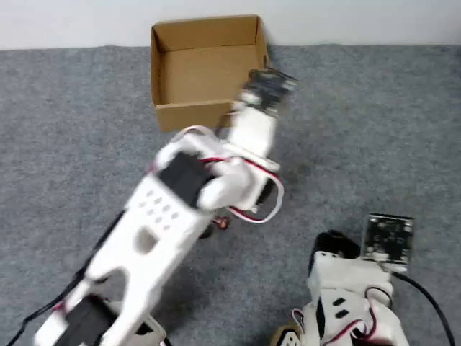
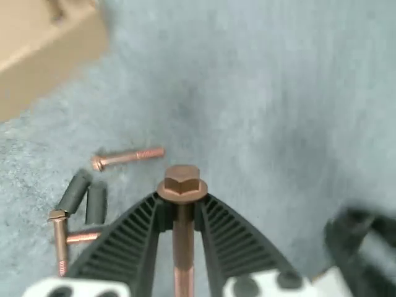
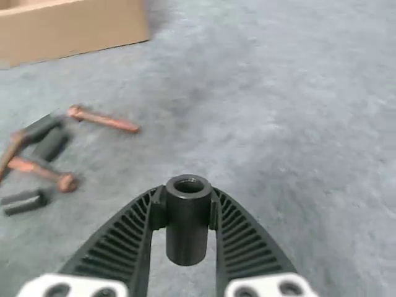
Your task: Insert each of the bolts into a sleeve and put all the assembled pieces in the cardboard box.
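My left gripper (image 2: 181, 203) is shut on a copper bolt (image 2: 181, 185), held upright with its hex head on top, above the grey carpet. My right gripper (image 3: 187, 204) is shut on a black sleeve (image 3: 187, 223), its bore facing up. Loose bolts (image 2: 127, 157) (image 3: 102, 119) and black sleeves (image 2: 86, 198) (image 3: 43, 136) lie in a small heap on the carpet to the left of both grippers. The cardboard box (image 1: 205, 68) stands open at the back of the table. The left arm (image 1: 187, 194) stretches towards it, and the right arm (image 1: 356, 288) sits at the front right.
The grey carpet (image 1: 374, 130) covers the table, with open room to the right of the box. The box's wall (image 2: 43, 55) (image 3: 68, 28) stands just behind the heap of parts. A dark part of the other arm (image 2: 365, 241) shows beside my left gripper.
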`<action>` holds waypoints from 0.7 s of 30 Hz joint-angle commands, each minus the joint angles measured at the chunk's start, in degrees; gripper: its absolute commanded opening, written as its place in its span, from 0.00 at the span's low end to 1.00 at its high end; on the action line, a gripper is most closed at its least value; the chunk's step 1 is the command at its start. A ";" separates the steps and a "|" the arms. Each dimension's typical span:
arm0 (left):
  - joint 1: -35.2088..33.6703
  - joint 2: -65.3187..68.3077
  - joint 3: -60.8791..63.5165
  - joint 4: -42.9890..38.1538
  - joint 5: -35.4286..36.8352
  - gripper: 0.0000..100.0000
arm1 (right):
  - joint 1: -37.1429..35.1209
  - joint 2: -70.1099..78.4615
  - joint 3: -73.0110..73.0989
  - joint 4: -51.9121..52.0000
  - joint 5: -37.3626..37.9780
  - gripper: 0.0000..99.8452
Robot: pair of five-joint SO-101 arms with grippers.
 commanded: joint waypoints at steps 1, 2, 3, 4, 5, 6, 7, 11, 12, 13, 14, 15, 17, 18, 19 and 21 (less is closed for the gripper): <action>-2.90 -13.63 9.27 -8.62 5.80 0.00 | -5.23 -0.13 -3.34 -2.68 0.70 0.01; -3.25 -16.70 12.26 -10.55 6.59 0.00 | -6.20 -0.04 -3.34 -3.38 0.70 0.01; -3.34 -19.87 15.25 -12.48 7.38 0.00 | -7.08 -0.04 -3.34 -4.09 0.70 0.01; -3.34 -22.95 18.42 -14.51 8.26 0.00 | -8.04 -0.04 -3.34 -4.88 0.70 0.01; -3.52 -26.11 21.58 -16.79 9.23 0.00 | -9.01 -0.04 -3.34 -5.93 0.62 0.01; -3.52 -29.19 25.01 -19.52 10.29 0.00 | -9.98 -0.04 -3.34 -6.99 0.35 0.01; -3.52 -32.26 28.44 -22.42 11.16 0.00 | -11.21 -0.04 -3.34 -8.04 -0.79 0.01; -3.43 -44.22 41.54 -35.25 12.40 0.00 | -19.21 0.04 -2.46 -10.24 -7.47 0.01; -3.43 -46.68 44.79 -38.59 12.40 0.00 | -21.49 0.04 -1.23 -10.68 -7.91 0.01; -3.43 -49.14 47.96 -41.76 12.40 0.00 | -23.34 0.04 0.00 -11.12 -7.82 0.01; -3.52 -51.60 50.95 -45.01 12.40 0.00 | -24.57 0.04 1.23 -11.56 -7.82 0.01; -3.52 -53.80 53.76 -47.74 12.40 0.00 | -25.63 0.04 2.46 -12.70 -7.82 0.01; -3.16 -57.32 57.63 -51.16 12.48 0.00 | -27.38 -0.04 4.48 -15.16 -7.74 0.01; -3.16 -58.64 58.59 -51.52 12.48 0.00 | -28.62 -0.04 5.27 -16.48 -7.74 0.01; -3.16 -59.78 59.38 -51.69 12.48 0.00 | -30.02 -0.04 5.98 -17.71 -7.74 0.01; -3.25 -61.19 59.91 -51.52 12.48 0.00 | -32.48 -0.04 7.30 -19.21 -7.03 0.01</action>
